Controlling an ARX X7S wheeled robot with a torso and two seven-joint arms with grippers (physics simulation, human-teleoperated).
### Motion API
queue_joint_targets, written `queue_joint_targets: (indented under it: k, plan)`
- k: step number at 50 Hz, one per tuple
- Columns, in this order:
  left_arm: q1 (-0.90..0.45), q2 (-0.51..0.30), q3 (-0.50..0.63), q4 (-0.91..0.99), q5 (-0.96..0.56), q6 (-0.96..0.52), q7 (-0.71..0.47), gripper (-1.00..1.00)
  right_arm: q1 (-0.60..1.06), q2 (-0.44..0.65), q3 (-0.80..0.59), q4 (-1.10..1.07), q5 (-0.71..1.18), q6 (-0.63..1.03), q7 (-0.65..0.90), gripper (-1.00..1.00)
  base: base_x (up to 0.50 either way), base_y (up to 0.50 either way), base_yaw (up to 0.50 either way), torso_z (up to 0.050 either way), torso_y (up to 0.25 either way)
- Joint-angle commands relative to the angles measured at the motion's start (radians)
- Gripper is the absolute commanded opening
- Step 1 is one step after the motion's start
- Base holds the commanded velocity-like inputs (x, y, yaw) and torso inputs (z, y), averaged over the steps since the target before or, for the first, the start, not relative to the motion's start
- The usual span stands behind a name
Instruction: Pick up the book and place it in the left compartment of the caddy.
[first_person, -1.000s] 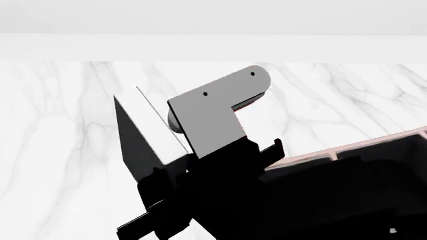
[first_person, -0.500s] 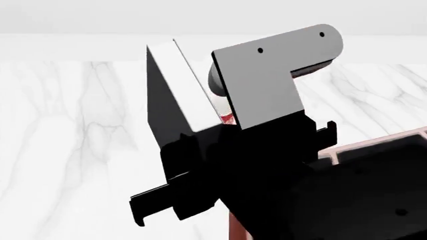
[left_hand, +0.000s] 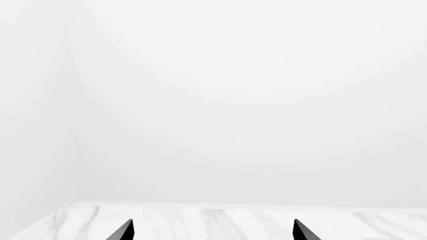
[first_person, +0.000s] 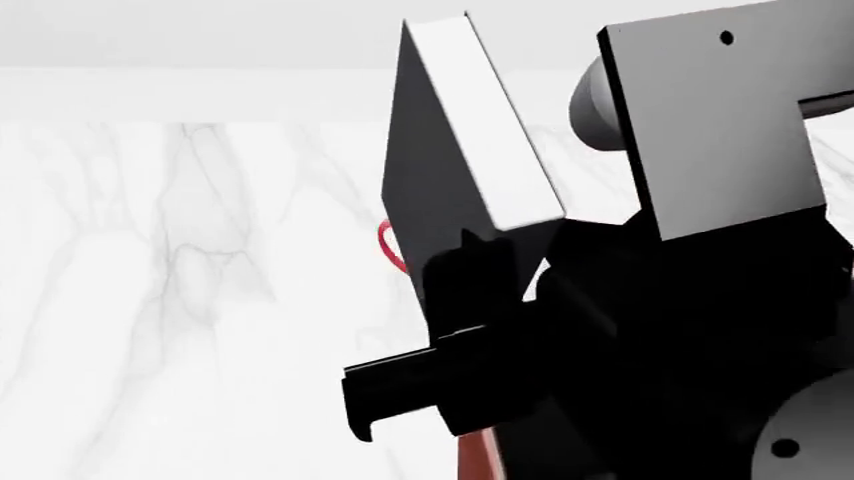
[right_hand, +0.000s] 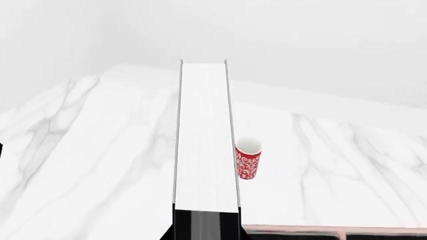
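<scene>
Above the white marble bench (right_hand: 100, 165) I've got the thick black hardcover book w/ white page edges (first_person: 461, 160) clamped in the right gripper (first_person: 467, 330), lifted clear, tilted. Red patterned mug (right_hand: 247, 158) stands beyond. Left gripper (left_hand: 212, 234): tips spread, holding nothing.

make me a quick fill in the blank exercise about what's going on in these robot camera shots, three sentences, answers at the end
1. The right gripper is shut on the ____.
2. The mug standing on the marble table is ____ in colour.
3. The book shows ____ page edges.

Missing words: book; red; white
</scene>
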Motion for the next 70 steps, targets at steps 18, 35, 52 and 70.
queue_joint_targets:
  k: [18,35,52,70]
  plan:
    - [0.001,-0.004,0.009,-0.006,0.004,0.006,-0.008,1.00,0.032,0.334,0.080,-0.115,0.242,-0.049,0.002,-1.00,0.00,0.00,0.00,0.000,0.001]
    - [0.002,-0.007,0.015,-0.010,0.005,0.010,-0.010,1.00,0.049,0.424,0.059,-0.119,0.321,-0.022,-0.001,-1.00,0.00,0.00,0.00,0.000,0.001]
    - [0.006,-0.011,0.016,-0.002,0.002,0.011,-0.014,1.00,0.061,0.468,0.005,-0.121,0.375,0.002,0.006,-1.00,0.00,0.00,0.00,0.001,0.001]
    - [0.008,-0.013,0.020,-0.004,0.003,0.018,-0.017,1.00,-0.092,0.515,0.008,-0.131,0.228,-0.013,-0.132,-1.00,0.00,0.00,0.00,0.000,0.001]
